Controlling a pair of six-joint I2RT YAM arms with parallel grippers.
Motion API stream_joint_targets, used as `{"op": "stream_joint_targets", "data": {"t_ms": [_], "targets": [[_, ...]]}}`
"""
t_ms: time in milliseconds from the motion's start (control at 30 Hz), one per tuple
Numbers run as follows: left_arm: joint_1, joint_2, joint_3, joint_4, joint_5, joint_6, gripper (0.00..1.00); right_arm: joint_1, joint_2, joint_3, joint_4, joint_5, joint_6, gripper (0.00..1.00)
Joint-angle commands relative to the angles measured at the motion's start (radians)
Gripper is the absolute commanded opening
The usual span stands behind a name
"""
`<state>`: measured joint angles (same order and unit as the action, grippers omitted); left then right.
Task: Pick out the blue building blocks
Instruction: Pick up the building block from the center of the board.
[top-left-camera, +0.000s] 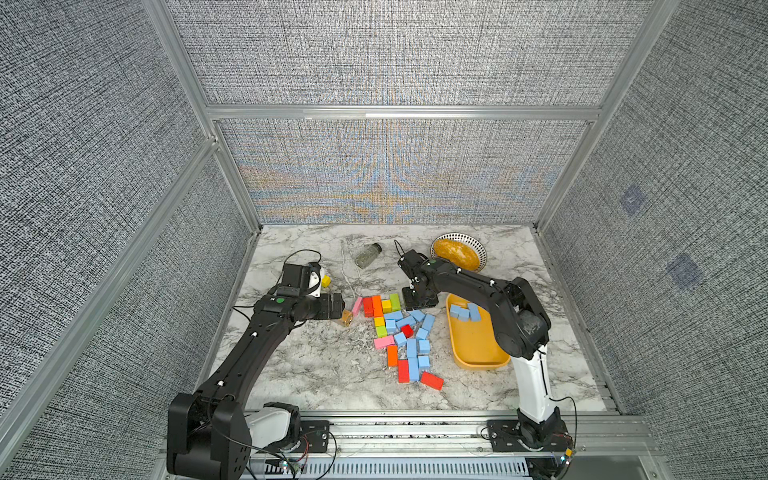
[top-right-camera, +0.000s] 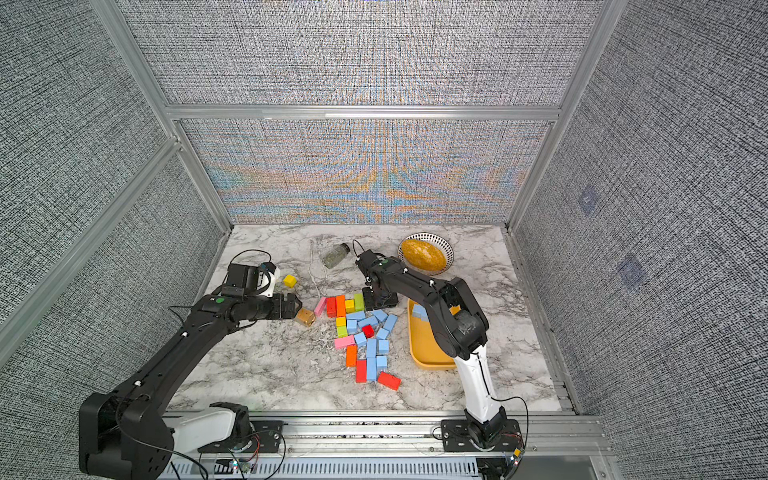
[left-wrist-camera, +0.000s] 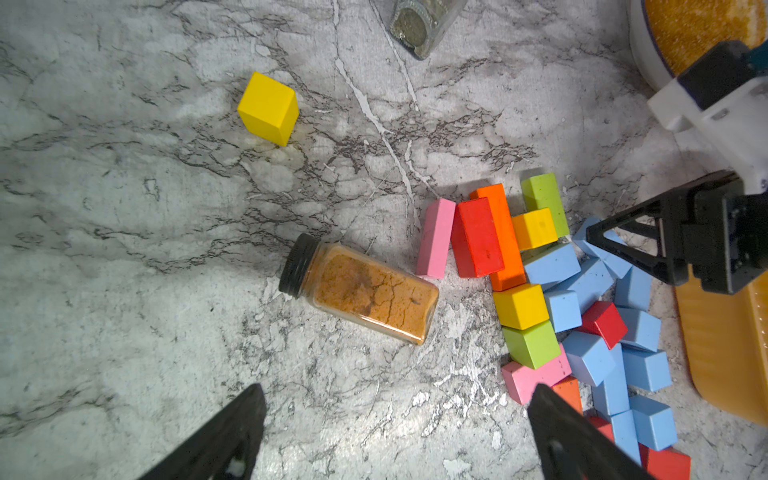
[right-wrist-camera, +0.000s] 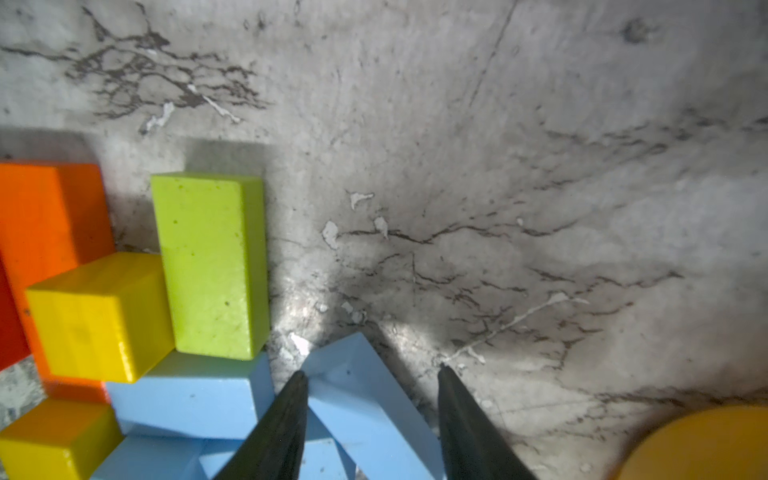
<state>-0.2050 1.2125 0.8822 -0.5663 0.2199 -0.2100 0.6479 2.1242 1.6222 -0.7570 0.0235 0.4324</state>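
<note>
The blue building blocks (top-left-camera: 411, 332) lie in a mixed pile with red, orange, yellow, green and pink blocks at the table's middle. Three more blue blocks (top-left-camera: 464, 311) sit in the yellow tray (top-left-camera: 473, 349). My right gripper (top-left-camera: 419, 306) is down at the pile's far end. In the right wrist view the gripper (right-wrist-camera: 370, 370) is open and straddles a slanted blue bar (right-wrist-camera: 365, 403); one finger (right-wrist-camera: 291, 407) touches it and the other stands apart. My left gripper (left-wrist-camera: 397, 390) hangs wide open and empty over bare marble, left of the pile.
A jar of brown spice (left-wrist-camera: 365, 291) lies on its side just ahead of the left gripper (top-left-camera: 337, 307). A lone yellow cube (top-left-camera: 326, 281) and a toppled glass jar (top-left-camera: 368, 254) lie farther back. A patterned bowl (top-left-camera: 478, 245) with an orange lump stands at the back right.
</note>
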Motion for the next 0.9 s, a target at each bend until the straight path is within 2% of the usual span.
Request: {"op": "stream_joint_targets", "data": {"t_ms": [0, 267, 333, 533, 633, 867], "targets": [[0.003, 0.009, 0.002, 0.032, 0.020, -0.004, 1.00, 0.004, 0.007, -0.006, -0.019, -0.015, -0.017, 0.52], [0.007, 0.018, 0.009, 0.036, 0.031, -0.002, 1.00, 0.007, 0.001, -0.031, -0.048, 0.031, -0.031, 0.52], [0.007, 0.019, 0.011, 0.034, 0.035, 0.003, 1.00, 0.005, 0.005, -0.029, -0.050, 0.035, -0.032, 0.41], [0.007, 0.031, 0.027, 0.026, 0.052, 0.036, 1.00, 0.006, 0.027, -0.024, -0.036, 0.038, -0.030, 0.37], [0.006, 0.042, 0.040, 0.038, 0.143, 0.107, 1.00, 0.007, 0.026, -0.015, -0.024, 0.045, -0.029, 0.26], [0.003, 0.060, 0.094, 0.076, 0.331, 0.141, 0.97, 0.002, -0.147, 0.030, 0.075, 0.014, -0.043, 0.19]]}}
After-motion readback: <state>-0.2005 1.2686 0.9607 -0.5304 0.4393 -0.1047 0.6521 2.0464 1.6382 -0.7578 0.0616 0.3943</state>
